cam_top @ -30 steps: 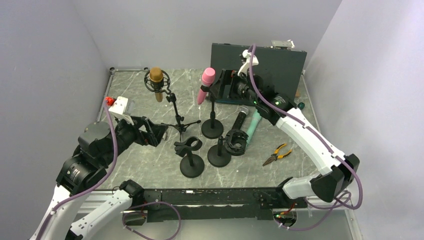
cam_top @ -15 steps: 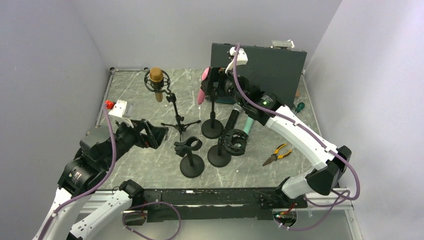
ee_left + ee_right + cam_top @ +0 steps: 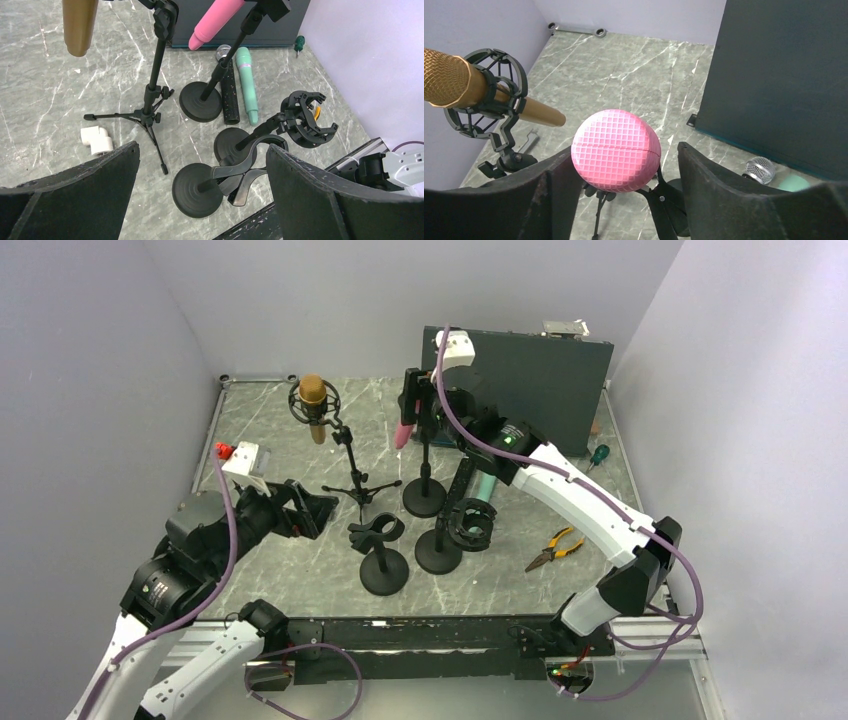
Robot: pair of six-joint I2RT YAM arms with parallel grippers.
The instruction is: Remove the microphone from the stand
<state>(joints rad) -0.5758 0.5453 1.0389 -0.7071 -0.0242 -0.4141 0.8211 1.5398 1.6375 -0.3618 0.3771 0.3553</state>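
Starting at the lower left of the overhead view, my left hand (image 3: 202,150) is spread as wide as it goes, with nothing in it. It hangs well above the grey marbled surface (image 3: 300,580).

Further right, toward the upper left, a gold microphone (image 3: 313,398) sits in a black wire cradle on a thin tripod.

Near the top centre is the one I'm after, the pink microphone (image 3: 615,150). It is clipped at a slant, head up, on a black stand (image 3: 425,498) with a round, heavy-looking base. My right hand (image 3: 624,165) straddles its head, partly open. The left pad sits against the ball or just beside it and there is a clear gap on the right, so it has no grip yet.

The head is a hard dome with a quilted grid and a seam round the middle. I judge it light and stiff, but rounded enough to squirt out of flat pads. The smooth straight barrel below the head looks the safer hold. I'd draw it out along its own slant, since the clip may cling and tip the stand.

Right of that stand, a black microphone (image 3: 229,90) and a green one (image 3: 246,82) lie flat side by side. Orange-handled pliers (image 3: 555,545) lie further right.
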